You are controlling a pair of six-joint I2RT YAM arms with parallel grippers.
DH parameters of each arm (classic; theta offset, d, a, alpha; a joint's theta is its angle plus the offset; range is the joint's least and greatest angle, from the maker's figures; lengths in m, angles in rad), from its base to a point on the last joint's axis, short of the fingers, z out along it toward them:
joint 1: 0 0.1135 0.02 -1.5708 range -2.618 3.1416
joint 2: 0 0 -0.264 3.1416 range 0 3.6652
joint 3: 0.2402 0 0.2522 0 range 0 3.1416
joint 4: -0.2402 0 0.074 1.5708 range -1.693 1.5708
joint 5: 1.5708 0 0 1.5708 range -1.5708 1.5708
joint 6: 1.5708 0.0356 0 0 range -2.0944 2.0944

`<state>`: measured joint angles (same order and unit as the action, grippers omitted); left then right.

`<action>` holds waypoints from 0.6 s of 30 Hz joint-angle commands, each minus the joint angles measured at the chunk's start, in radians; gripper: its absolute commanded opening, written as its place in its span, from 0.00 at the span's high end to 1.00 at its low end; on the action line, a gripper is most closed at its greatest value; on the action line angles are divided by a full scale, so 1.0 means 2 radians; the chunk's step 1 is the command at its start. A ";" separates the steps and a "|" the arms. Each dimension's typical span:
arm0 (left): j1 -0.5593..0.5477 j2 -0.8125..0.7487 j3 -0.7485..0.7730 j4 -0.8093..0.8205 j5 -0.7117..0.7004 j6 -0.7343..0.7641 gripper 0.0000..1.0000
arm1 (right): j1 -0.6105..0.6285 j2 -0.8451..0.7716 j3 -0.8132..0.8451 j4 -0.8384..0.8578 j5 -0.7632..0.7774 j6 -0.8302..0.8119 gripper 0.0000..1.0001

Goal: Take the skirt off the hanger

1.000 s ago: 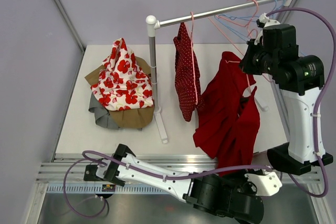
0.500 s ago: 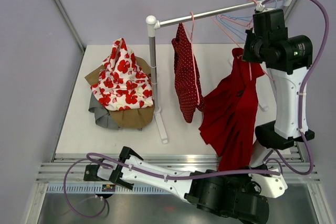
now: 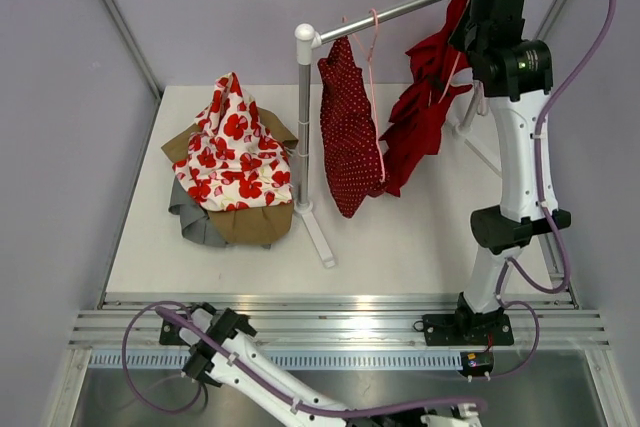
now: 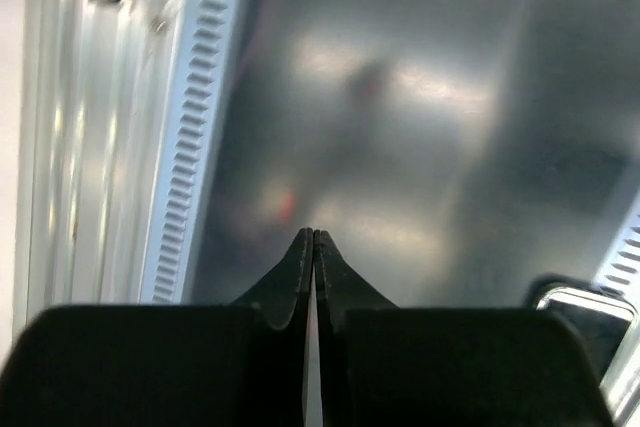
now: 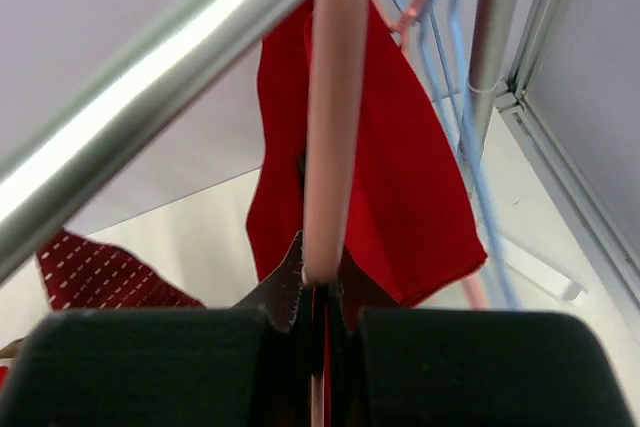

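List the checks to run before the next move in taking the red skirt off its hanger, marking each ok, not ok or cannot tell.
1. Right end effector shut on the pink hanger: ok.
2. Red skirt off that hanger: not ok, it hangs from it.
3. Hanger unhooked from the rail: cannot tell, the hook is hidden.
4. Left end effector placed to pull the skirt: not ok, shut, low over the metal base plate.
5. Red dotted garment apart from the skirt: cannot tell, they overlap in the top view.
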<state>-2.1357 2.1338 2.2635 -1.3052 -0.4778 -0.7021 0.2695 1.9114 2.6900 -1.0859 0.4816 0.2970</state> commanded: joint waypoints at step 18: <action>0.118 -0.376 -0.246 0.421 -0.182 0.288 0.01 | 0.003 -0.320 -0.330 0.149 -0.164 0.088 1.00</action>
<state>-1.9766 1.4357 1.7916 -0.8223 -0.9157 -0.4046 0.2691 1.3216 2.1105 -0.9638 0.2466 0.4213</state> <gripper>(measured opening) 0.987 0.045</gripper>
